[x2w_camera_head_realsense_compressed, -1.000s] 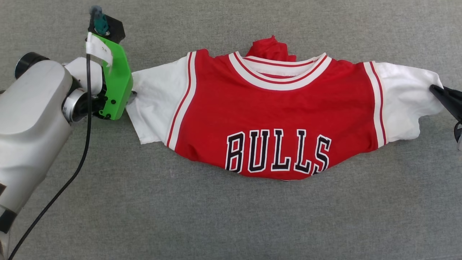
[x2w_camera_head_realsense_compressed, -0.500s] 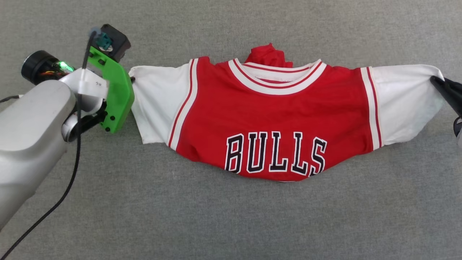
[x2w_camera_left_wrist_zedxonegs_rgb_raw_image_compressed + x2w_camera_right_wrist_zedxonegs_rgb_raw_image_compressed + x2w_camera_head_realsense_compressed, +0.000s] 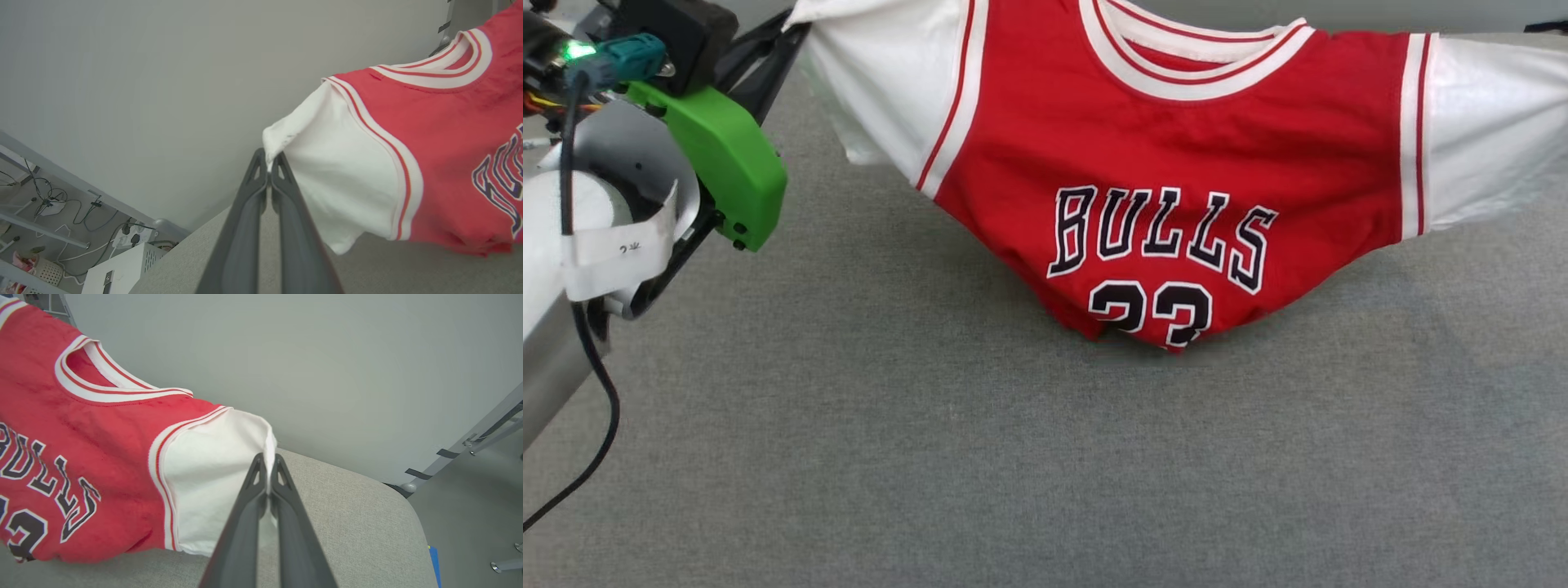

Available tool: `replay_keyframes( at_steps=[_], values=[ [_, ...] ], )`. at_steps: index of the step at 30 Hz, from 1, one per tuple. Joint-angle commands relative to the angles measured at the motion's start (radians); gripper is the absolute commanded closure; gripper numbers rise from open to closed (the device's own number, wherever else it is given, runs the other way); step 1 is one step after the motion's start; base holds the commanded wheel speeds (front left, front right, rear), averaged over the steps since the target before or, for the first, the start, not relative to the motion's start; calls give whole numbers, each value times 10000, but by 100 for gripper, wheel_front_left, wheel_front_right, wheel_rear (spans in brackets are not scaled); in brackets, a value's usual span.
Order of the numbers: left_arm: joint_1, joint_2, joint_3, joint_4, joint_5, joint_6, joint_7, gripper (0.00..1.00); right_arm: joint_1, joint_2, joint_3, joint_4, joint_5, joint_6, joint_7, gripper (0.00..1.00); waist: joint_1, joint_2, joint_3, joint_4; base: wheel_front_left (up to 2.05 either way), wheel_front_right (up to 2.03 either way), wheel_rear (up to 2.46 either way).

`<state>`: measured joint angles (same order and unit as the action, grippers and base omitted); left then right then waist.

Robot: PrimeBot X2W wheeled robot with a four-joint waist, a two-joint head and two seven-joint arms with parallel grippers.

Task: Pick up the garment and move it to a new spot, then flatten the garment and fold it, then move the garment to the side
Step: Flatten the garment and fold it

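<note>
The garment (image 3: 1176, 139), a red jersey with white sleeves, black letters and a number, hangs stretched between my two grippers above the grey table (image 3: 1013, 457). Its lower part sags, and the bottom fold rests on or just above the cloth surface. My left gripper (image 3: 269, 163) is shut on the edge of one white sleeve (image 3: 343, 179); in the head view its dark fingers (image 3: 768, 49) reach that sleeve at the upper left. My right gripper (image 3: 267, 461) is shut on the edge of the other white sleeve (image 3: 212, 477).
My left arm with its green bracket (image 3: 719, 155) and black cable fills the head view's left side. Beyond the table, the left wrist view shows a floor with cables and a white box (image 3: 122, 269). The table's rounded corner (image 3: 404, 510) and metal frame legs (image 3: 490, 433) lie to my right.
My left gripper has shut on the sleeve edge. Both grippers have lifted the garment off the table, so it now hangs between them and its number has come into sight.
</note>
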<state>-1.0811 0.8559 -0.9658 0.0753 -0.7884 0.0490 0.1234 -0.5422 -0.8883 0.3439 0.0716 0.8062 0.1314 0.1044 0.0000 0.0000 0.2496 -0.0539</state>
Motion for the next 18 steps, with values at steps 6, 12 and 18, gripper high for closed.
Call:
replay_keyframes(
  at_steps=[6,12,18],
  values=[
    [-234,384,520,-1137,126,599,-103,100,-320,-122,-793,-587,-274,-7,-218,100,0,0,-706,226,0,0,0],
    [-990,-14,836,-1213,-20,561,-1,100,-1242,-17,-1256,-712,-816,-7,-34,100,0,0,-509,276,0,0,0],
    [-2443,-809,1238,39,-78,141,-96,100,-3250,347,-1115,-264,-1424,-7,272,100,0,0,369,193,0,0,0]
  ],
)
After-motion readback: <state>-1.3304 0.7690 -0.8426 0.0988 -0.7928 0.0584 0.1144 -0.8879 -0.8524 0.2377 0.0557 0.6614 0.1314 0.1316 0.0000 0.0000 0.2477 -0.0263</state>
